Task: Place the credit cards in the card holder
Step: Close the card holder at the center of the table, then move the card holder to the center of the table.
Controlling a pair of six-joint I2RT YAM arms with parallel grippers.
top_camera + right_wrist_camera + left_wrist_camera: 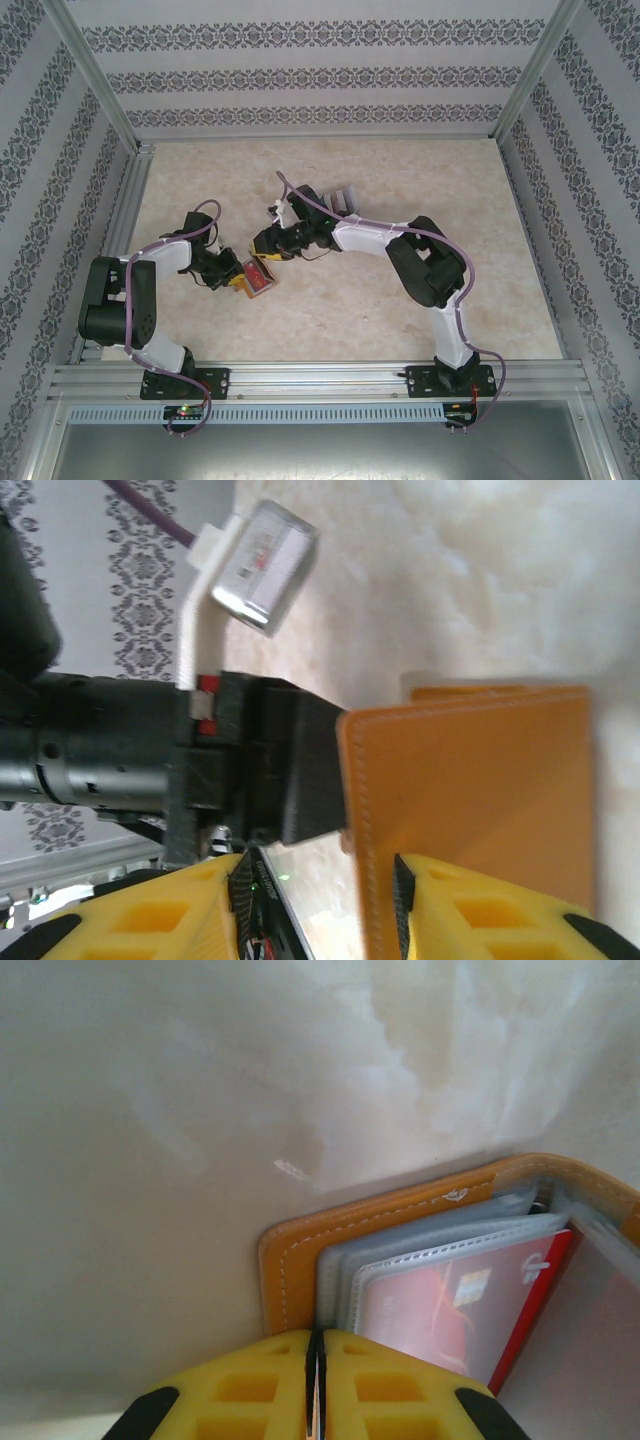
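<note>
The pale marbled counter (400, 310) takes up the middle of the overhead view, with both arms bent inward toward its left-centre. The left end effector (316, 1380) sits just left of centre. Its yellow fingers are pressed together with barely a slit between them, pinched on the near edge of the card holder (290, 1260). The right end effector (320, 910) sits just above and right of it in the overhead view. Its jaws stand partly apart, and the orange cover of the card holder rises between them, close to one finger with a clear gap to the other, so it has no hold on it.

The card holder is open, at the left-centre of the counter in the overhead view. Its tan stitched cover lies outside and its clear pockets fan out inside. A red card (440, 1310) sits in one of the clear pockets, in the lower right of the left wrist view. Other credit cards (345, 196) – a greyish stack – lie near the upper centre of the counter, partly behind the right arm.
</note>
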